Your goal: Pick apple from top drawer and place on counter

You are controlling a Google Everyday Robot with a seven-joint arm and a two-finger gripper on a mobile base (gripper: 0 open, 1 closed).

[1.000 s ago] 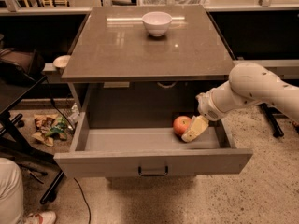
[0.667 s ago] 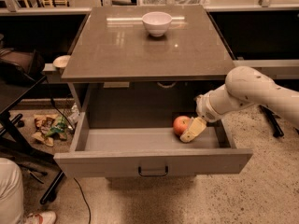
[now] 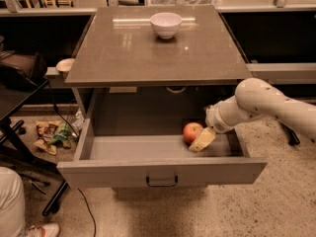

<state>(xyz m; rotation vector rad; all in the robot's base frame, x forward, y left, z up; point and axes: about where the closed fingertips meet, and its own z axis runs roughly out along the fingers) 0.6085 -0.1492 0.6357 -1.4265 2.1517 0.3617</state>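
Observation:
The top drawer (image 3: 163,171) is pulled open below the counter (image 3: 158,43). The apple (image 3: 191,131), red-orange and round, lies on the drawer floor at the right side. My gripper (image 3: 201,140) reaches down into the drawer from the right on a white arm. Its yellowish finger (image 3: 203,139) sits right against the apple's right front side. The other finger is mostly hidden behind the gripper's wrist.
A white bowl (image 3: 166,23) stands at the back middle of the counter. Crumpled wrappers (image 3: 53,135) lie on the speckled floor at the left. A dark bag and black stand legs are at the left. A person's leg and shoe (image 3: 19,216) show at the bottom left.
The arm has shifted slightly to the left, bringing the gripper a little closer in on the apple. The apple has not moved.

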